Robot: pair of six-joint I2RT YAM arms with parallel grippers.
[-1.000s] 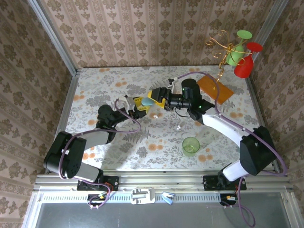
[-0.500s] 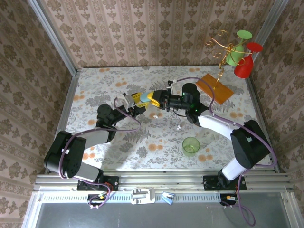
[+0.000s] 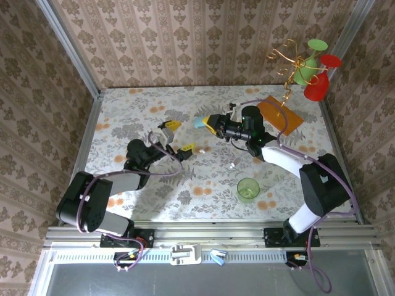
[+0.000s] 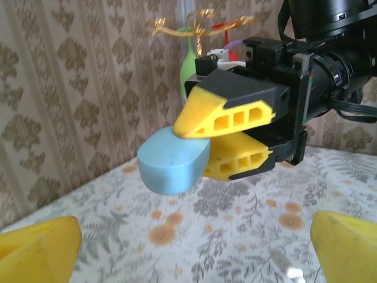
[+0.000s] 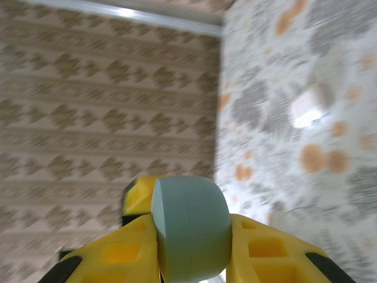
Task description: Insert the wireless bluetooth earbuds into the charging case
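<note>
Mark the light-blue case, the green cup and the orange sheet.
light-blue case (image 4: 171, 168): left wrist view, its rounded front face.
green cup (image 3: 248, 190): top external view, its inner bottom.
orange sheet (image 3: 281, 116): top external view, middle of its flat surface.

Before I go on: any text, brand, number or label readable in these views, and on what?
None can be read.
The case: plain blue on the faces that show, no print.
The orange sheet and the cup: no marks seen, though both are too small in the top view to rule out fine print.
</note>
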